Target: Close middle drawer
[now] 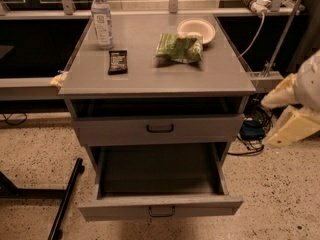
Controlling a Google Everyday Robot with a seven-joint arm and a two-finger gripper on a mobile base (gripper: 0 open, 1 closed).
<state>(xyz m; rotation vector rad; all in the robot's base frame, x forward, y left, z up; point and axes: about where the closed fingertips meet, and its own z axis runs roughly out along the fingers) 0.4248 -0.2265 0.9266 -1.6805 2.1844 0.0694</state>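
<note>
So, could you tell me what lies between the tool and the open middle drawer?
In the camera view, cables and bare floor lie between the tool, right of the cabinet, and the middle drawer.

Grey cabinet top (150,81) carries water bottle (102,19), black bar (118,62), green bag (181,47), bowl (196,30). Gripper (286,111) off its right side.

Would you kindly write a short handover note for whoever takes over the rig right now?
Gripper: open, empty, off to the right of the cabinet, touching nothing.
Middle drawer: pulled far out, nothing inside it, handle facing the camera.
Drawer above: sits much further in.
Done: nothing yet.
Left: bring the gripper to the middle drawer's front and push it fully in.
</note>
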